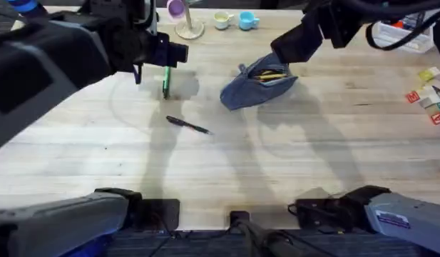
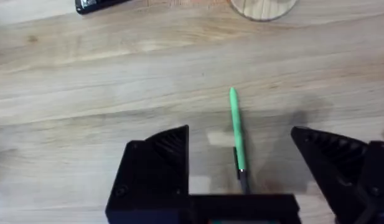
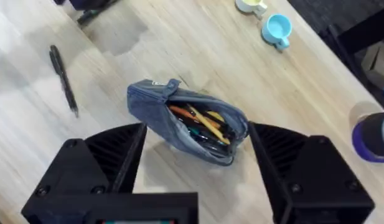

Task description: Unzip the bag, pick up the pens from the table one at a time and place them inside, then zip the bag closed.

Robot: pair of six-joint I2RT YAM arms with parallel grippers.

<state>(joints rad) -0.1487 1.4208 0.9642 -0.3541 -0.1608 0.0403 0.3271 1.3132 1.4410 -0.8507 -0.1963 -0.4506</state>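
The grey-blue bag lies unzipped at mid-table, several pens showing inside its mouth. My right gripper hovers open above it, the pouch between its spread fingers without contact. A green pen lies on the table at the back left. My left gripper is open just over it, the green pen lying between the two black fingers. The black pen rests on the wood in front of the green one, also seen as the black pen from the right wrist.
A wooden stand with a purple top, a yellow cup and a blue cup line the back edge. Coloured blocks sit at the right edge. A purple-rimmed roll lies well away from the bag.
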